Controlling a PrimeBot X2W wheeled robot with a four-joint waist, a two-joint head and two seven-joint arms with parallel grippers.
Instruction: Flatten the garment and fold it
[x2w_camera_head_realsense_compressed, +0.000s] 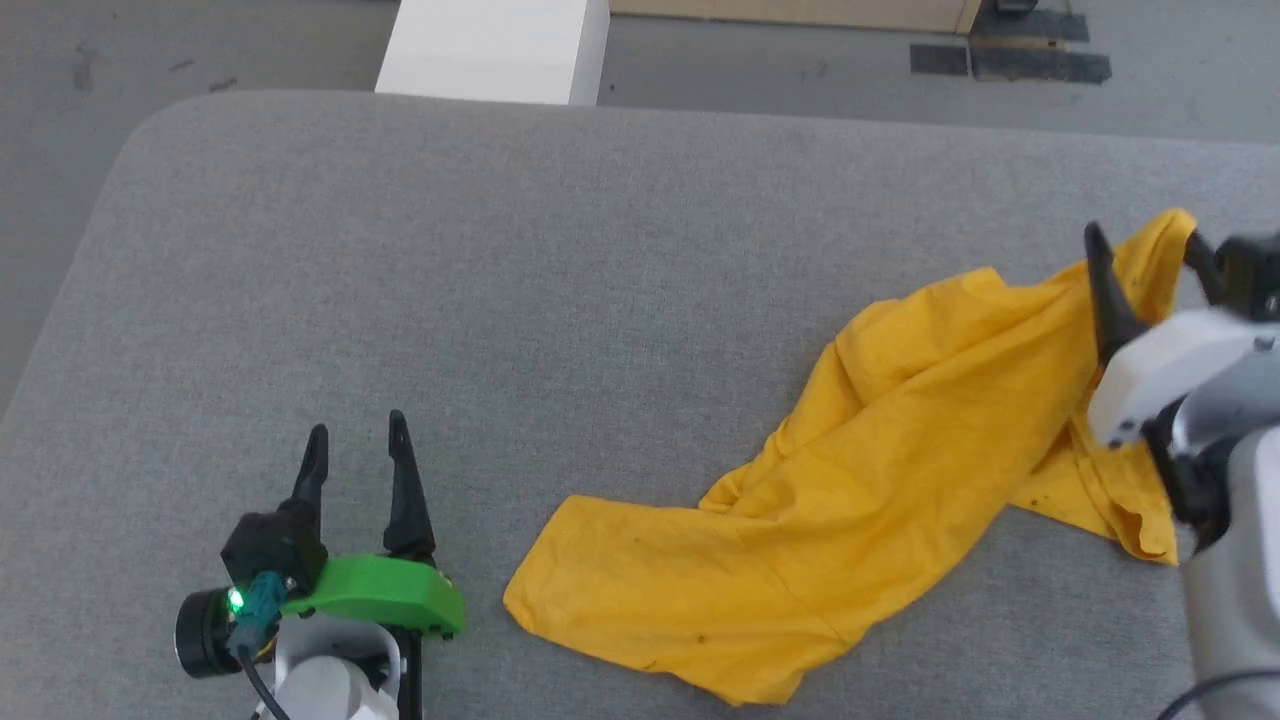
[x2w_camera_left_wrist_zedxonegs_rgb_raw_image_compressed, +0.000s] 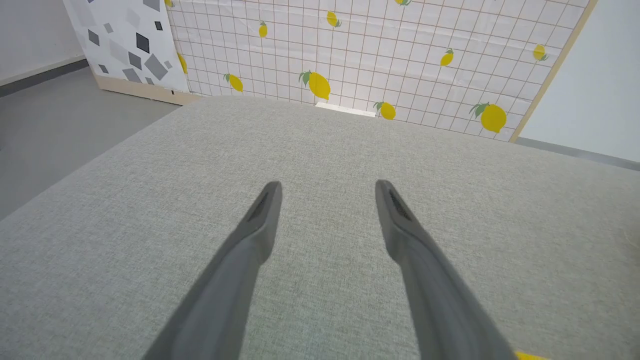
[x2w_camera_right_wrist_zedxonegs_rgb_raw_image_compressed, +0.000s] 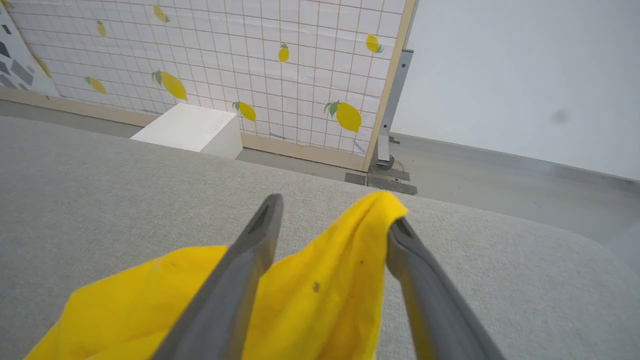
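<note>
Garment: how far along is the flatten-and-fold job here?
Nothing looks done: the garment lies crumpled in a diagonal strip on the grey surface. In hand: the right gripper, jaws open, straddles its raised far corner; the left gripper sits open beside the near end, apart from it. Flattening and every fold remain.

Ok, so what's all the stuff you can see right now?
table: one, grey cloth top, middle of the head view
shirt: one, bright yellow, crumpled on the table's right side
floor: grey, around the table
box: one, white, on the floor beyond the table
lemon screen: one, white with yellow lemons, behind the table
left gripper: one, dark fingers, open over bare table
right gripper: one, dark fingers, open, astride the shirt's far corner
</note>
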